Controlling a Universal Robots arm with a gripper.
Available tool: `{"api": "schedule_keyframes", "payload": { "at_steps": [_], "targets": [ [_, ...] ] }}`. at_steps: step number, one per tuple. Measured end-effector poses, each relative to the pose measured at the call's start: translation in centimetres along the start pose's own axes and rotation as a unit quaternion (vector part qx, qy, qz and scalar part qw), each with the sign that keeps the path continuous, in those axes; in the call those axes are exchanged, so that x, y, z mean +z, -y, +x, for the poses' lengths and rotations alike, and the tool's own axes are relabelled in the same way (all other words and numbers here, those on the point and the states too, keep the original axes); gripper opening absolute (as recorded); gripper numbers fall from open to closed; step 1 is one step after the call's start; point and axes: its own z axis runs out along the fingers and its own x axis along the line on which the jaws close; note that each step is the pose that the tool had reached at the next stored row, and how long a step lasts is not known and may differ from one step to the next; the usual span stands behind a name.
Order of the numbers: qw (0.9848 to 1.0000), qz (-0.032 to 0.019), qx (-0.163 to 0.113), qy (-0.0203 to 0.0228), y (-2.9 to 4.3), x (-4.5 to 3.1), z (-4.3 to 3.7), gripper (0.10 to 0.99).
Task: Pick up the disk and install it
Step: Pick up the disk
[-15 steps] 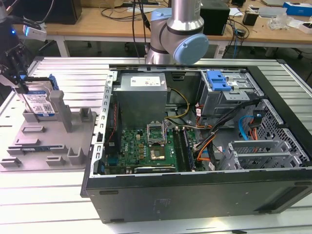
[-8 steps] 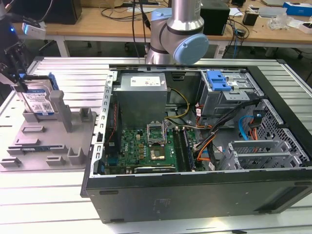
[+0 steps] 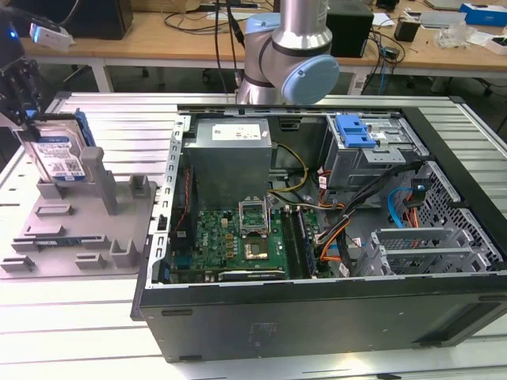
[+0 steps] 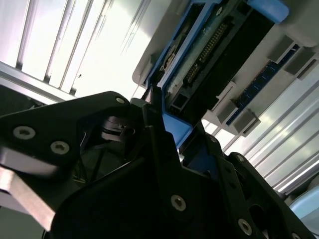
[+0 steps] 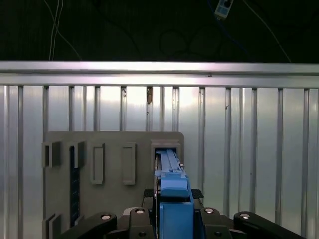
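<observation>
Fingers (image 5: 197,193): clamped on disk (image 3: 59,154), upper left of exterior view.
Disk: upright in grey fixture (image 3: 79,229) slot, so edge offers grip.
Computer case (image 3: 317,324): open, well apart.

One disk (image 3: 62,158) is standing in one grey slotted holder (image 3: 47,237), with one gripper (image 3: 30,127) clamping it; one robot arm (image 3: 289,55) is rising behind one open computer case (image 3: 317,317). Inside that case one power supply (image 3: 230,162) and one motherboard (image 3: 238,237) are sitting; the drive cages are numbering two, the first drive cage (image 3: 376,162) wearing one blue tab (image 3: 354,131), the second drive cage (image 3: 424,249) sitting nearer the exterior view's right.
</observation>
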Motion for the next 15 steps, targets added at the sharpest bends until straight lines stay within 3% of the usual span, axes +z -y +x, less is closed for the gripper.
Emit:
{"api": "schedule_keyframes", "payload": {
  "at_steps": [8,11,15],
  "targets": [
    [1.0,0.0,0.0,0.0001,-0.02,-2.46,0.06,0.365],
    [1.0,0.0,0.0,0.0001,-0.06,-6.36,0.17,0.365],
    [1.0,0.0,0.0,0.0004,-0.08,-8.54,0.22,0.365]
  ]
}}
